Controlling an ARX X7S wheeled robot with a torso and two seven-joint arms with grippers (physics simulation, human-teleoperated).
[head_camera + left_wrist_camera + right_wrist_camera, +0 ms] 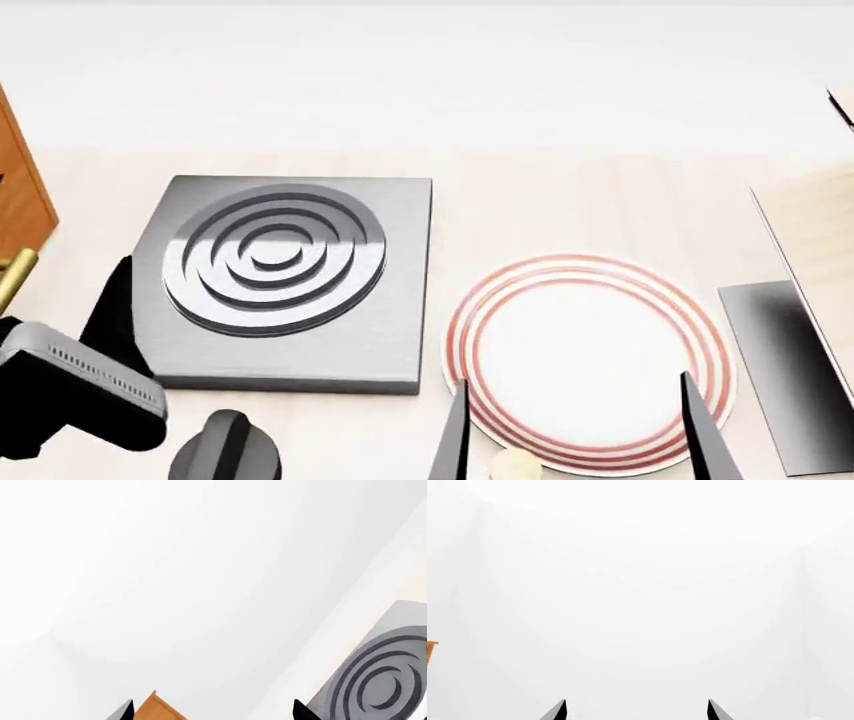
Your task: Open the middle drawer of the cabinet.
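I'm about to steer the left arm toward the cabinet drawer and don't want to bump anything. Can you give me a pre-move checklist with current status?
1. Left claw empty, tips apart: ok.
2. Right claw empty, tips apart: ok.
3. Cabinet in head view: not ok, only a sliver at the left edge.
4. Middle drawer identified: cannot tell; one brass handle shows, drawer unclear.
5. Left claw aligned with a handle: not ok; its camera shows mostly wall.
6. Hotplate beside the left arm: collision risk, check.
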